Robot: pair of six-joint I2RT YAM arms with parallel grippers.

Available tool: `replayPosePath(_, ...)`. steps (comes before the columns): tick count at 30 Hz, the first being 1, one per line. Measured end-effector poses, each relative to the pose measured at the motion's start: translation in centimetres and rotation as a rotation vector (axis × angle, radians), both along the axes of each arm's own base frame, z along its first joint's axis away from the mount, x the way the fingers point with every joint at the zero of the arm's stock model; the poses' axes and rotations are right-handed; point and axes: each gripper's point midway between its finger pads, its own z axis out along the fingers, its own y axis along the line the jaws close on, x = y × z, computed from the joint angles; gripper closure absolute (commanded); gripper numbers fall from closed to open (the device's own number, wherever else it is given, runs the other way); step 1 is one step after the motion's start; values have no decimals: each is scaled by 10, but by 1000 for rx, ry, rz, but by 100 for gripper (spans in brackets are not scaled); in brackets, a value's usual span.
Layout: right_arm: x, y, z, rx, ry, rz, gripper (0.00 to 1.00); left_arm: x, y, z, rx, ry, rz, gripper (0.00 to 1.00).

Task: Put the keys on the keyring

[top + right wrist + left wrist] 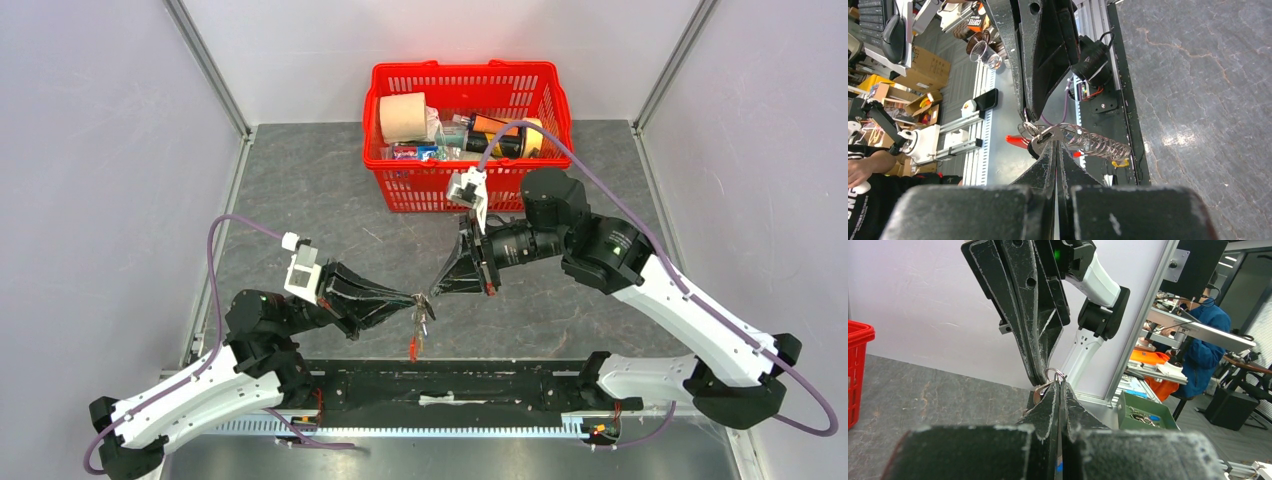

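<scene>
Top external, left hand (410, 298) and right hand (434, 291) both pinching dangling keyring (420, 320)

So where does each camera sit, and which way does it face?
Top external: above and behind, facing down on the table; left arm and right arm show, left gripper meeting right gripper.
Left wrist: on the left arm, facing the right gripper along its own shut fingers.
Right wrist: on the right arm, facing the left gripper along its own fingers.
Both wrist views share the keyring.
</scene>
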Motion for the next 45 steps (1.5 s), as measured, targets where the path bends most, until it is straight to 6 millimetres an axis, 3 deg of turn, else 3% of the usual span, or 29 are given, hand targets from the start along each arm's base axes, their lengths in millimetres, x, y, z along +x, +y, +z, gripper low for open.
replayPosePath(6,-2,-7,9,25,-31,-17,68,1,-1,-1,5,3,-1,98)
replayPosePath(13,-4,-10,20,51,-77,-3,53,-1,-3,-2,10,3,-14,98)
replayPosePath(19,-7,-4,20,53,-74,49,49,-6,-3,-1,5,-5,-44,98)
replayPosePath(45,-26,5,23,87,-47,201,52,-14,-2,3,-5,-16,-85,98)
